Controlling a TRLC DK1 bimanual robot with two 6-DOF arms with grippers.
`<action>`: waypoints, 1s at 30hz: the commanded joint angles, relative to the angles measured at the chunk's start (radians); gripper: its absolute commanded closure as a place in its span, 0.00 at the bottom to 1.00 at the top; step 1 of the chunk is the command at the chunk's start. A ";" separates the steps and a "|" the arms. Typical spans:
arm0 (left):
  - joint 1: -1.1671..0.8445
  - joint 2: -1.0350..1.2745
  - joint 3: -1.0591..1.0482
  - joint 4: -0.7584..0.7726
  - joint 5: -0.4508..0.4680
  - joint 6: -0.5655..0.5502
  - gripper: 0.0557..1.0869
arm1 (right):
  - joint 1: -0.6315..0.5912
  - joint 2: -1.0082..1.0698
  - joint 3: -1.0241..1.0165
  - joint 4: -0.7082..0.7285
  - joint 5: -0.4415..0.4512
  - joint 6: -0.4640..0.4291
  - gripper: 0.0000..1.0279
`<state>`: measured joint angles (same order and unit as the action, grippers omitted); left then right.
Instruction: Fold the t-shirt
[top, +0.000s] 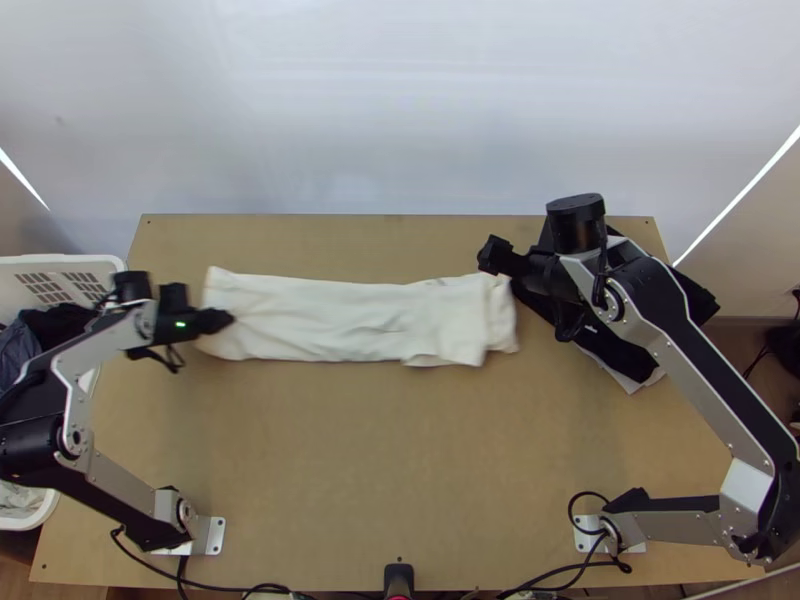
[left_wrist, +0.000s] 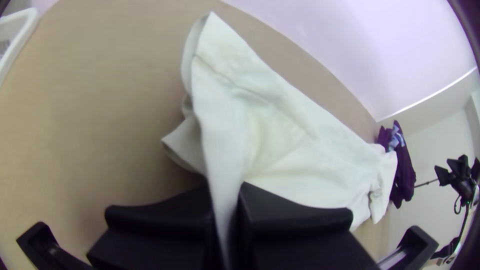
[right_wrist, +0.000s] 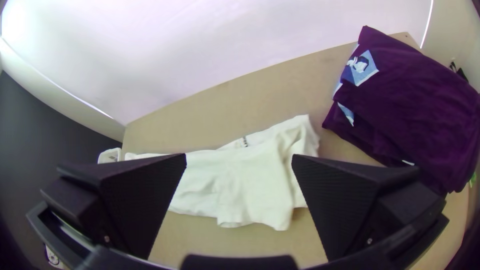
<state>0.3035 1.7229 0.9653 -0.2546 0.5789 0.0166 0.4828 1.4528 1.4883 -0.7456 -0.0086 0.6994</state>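
Clenching a raised fold of the white t-shirt (top: 340, 322) at the shirt's left end, the left gripper (top: 228, 320) sits over the left part of the table (top: 330, 460); in its own wrist view the cloth runs up between the closed jaws. Shirt: lies across the far half of the table as a long narrow strip, running left to right; several layers show at the right end, where a wider flap lies over the strip and sticks out toward the near side; small dark mark visible on the cloth near that end; light wrinkles along the middle. Right gripper (top: 488, 256): above the far side near the shirt's right end; jaws released and wide apart, nothing held. Surroundings: pile of dark clothes (top: 622, 348) at far right; white basket (top: 75, 263) at left, with dark garments (top: 48, 328) inside.
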 joint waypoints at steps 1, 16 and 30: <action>0.250 0.029 0.102 -0.115 -0.016 0.126 0.97 | -0.010 -0.016 -0.008 0.000 -0.002 -0.009 0.05; -0.046 -0.324 0.250 -0.489 -0.060 -0.076 0.97 | -0.049 -0.037 -0.040 0.002 -0.002 -0.015 0.05; -0.613 -0.151 0.486 -0.485 -0.162 -0.319 0.97 | -0.141 -0.117 -0.099 0.002 -0.002 -0.014 0.05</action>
<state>-0.0948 1.4811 1.3380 -0.7330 0.4614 -0.2348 0.3851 1.3712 1.4174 -0.7452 -0.0116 0.6865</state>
